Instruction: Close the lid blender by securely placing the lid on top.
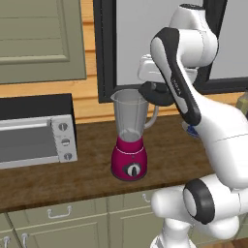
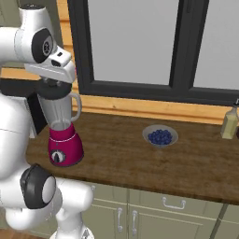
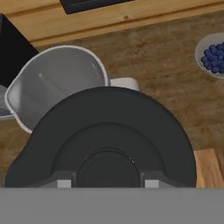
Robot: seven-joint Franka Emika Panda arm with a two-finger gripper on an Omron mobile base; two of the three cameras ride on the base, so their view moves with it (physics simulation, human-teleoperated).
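Your gripper (image 3: pixel 105 183) is clamped on the lid (image 3: pixel 109 135): in the hand view both dark fingertips (image 3: pixel 59 180) sit either side of the lid's raised centre, and the black disc hangs right under the hand.

The lid is not on the jar. In the hand view the open mouth of the blender (image 3: pixel 57 83) lies to the upper left of the disc, and the disc overlaps only the mouth's lower right edge. The jar handle pokes out just above the lid's top edge.

In the left base view the lid (image 1: pixel 157 93) is level with the jar rim and off to its right, on the handle side, touching or nearly touching the rim; you can't tell which from here. The blender (image 1: pixel 130 140) stands upright on the wooden counter (image 1: pixel 87 169), magenta base and black dial facing you, with the silver toaster oven (image 1: pixel 36 138) to its left.

In the right base view the lid (image 2: pixel 53 89) sits at the top of the jar under the hand, and the blender (image 2: pixel 63 135) is near the counter's left end. A bowl of blueberries (image 2: pixel 160 136) is well apart to the right, and a bottle (image 2: pixel 230 122) stands at the far right edge.
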